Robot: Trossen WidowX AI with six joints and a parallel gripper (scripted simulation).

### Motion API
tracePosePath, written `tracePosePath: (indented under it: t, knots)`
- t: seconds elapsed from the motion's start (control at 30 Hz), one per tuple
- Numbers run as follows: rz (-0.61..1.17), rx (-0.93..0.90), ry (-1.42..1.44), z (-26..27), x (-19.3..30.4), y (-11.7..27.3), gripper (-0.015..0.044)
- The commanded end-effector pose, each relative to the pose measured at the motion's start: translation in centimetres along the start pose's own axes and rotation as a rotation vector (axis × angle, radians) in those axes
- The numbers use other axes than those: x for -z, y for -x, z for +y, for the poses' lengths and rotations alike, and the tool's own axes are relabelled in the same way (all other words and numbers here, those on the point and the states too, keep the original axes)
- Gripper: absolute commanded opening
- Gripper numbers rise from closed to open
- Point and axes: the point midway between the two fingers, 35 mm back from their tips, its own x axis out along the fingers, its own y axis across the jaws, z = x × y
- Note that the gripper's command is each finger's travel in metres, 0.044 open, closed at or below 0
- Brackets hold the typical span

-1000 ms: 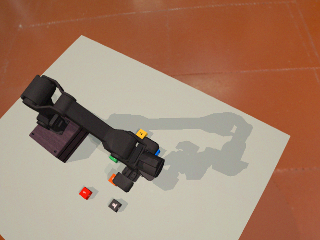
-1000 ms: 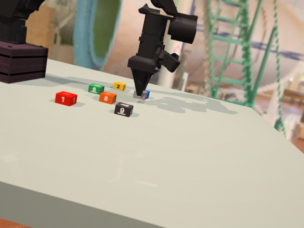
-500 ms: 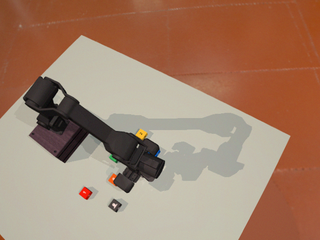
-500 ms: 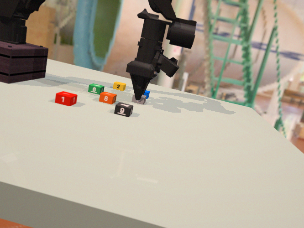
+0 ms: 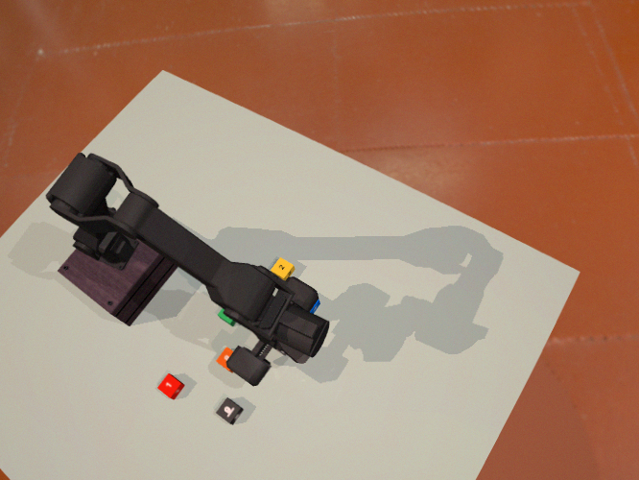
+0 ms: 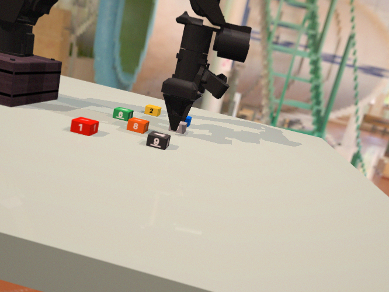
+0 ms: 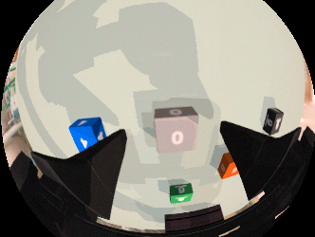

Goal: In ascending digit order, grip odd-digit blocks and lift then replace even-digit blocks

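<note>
A pinkish-grey block showing 0 sits on the table, between the spread fingers of my gripper. The gripper is open and low, with a gap on both sides of the block in the wrist view. The arm hides this block in the top view. A red block shows 1, a yellow block 2, a green block 6, an orange block 8, and a black block 9. A blue block has its digit partly hidden.
The blue block is beside one finger and the orange block is partly behind the other in the wrist view. The arm's base block stands behind the blocks. The arm reaches over the table.
</note>
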Motion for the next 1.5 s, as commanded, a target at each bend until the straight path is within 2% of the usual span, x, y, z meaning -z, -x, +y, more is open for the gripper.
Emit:
tracePosePath:
  t: [0.0, 0.1, 0.23, 0.3, 0.43, 0.6, 0.9, 1.07, 1.27, 1.37, 1.47]
  knots:
    - [-0.003, 0.002, 0.003, 0.0, -0.1, 1.3, 0.04]
    - [-0.002, 0.002, 0.0, 0.0, -0.1, 3.4, 0.04]
    - [-0.002, 0.002, 0.0, 0.0, -0.1, 3.6, 0.04]
    - [-0.002, 0.002, 0.0, 0.0, -0.2, 4.9, 0.0347]
    - [-0.002, 0.002, 0.0, 0.0, -0.1, 11.3, 0.0242]
    - [-0.002, 0.002, 0.0, 0.0, -0.1, 11.7, 0.012]
    - [-0.002, 0.002, 0.0, -0.3, 0.0, 11.7, 0.012]
    - [0.0, 0.007, 0.0, -7.4, 2.5, 11.9, 0.012]
    - [0.004, 0.013, 0.0, -15.4, 8.1, 11.9, 0.012]
    - [0.006, 0.017, 0.0, -18.1, 11.4, 11.8, 0.012]
    - [0.007, 0.017, 0.0, -18.6, 12.2, 11.8, 0.012]
